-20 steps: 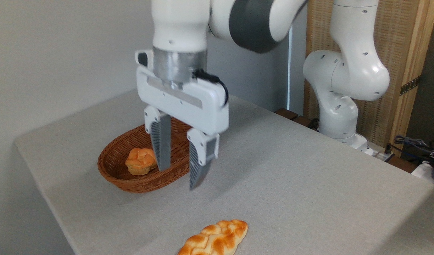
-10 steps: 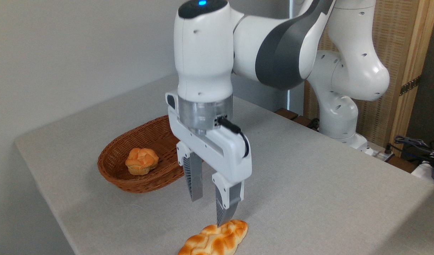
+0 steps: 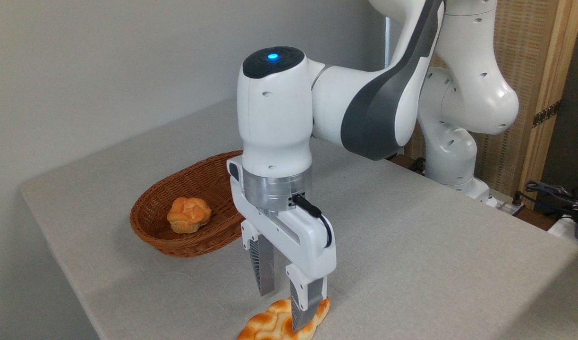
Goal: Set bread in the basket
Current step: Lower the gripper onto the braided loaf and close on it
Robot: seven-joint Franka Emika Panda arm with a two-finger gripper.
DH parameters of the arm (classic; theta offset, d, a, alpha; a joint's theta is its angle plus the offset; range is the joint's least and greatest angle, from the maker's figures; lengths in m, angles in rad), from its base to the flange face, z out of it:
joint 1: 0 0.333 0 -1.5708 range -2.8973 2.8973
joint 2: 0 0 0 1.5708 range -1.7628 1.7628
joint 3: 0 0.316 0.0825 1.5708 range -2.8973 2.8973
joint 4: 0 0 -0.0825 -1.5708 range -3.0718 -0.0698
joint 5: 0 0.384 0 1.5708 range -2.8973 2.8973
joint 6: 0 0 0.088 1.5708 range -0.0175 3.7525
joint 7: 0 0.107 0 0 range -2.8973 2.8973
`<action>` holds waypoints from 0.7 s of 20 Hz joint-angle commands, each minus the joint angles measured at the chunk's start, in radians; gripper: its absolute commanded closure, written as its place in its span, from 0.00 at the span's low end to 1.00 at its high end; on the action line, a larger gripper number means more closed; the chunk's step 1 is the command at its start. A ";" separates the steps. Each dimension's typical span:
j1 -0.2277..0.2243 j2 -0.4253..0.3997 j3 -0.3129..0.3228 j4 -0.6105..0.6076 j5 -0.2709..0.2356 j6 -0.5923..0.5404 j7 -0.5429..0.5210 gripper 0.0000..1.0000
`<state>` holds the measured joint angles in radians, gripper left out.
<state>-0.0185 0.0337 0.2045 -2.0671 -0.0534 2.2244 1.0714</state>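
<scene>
Grey cloth covers the table (image 3: 412,245), which fills most of the view, with a plain pale wall behind it. At the left sits the oval woven basket (image 3: 149,226), reddish brown, shallow, with a thick rim. A small round knotted bun (image 3: 189,215) lies inside it. Right of the basket, at the table's near edge, lies the bread (image 3: 270,326), a long braided golden loaf. Its long axis runs from lower left to upper right, and its lower end is cut off by the bottom of the view. The gripper (image 3: 284,309) points straight down over the loaf's upper right end, fingers spread apart, one on either side of the bread. Whether they touch it cannot be told. The white robot arm (image 3: 364,113) rises to the right, before a wooden screen (image 3: 539,85).
</scene>
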 commanded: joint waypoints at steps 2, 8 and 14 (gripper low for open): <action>-0.006 -0.006 0.026 -0.016 0.006 0.023 0.061 0.00; -0.006 0.028 0.024 -0.016 0.004 0.063 0.059 0.00; -0.006 0.080 0.024 -0.016 0.003 0.141 0.059 0.00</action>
<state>-0.0188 0.0820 0.2208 -2.0773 -0.0534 2.3069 1.1162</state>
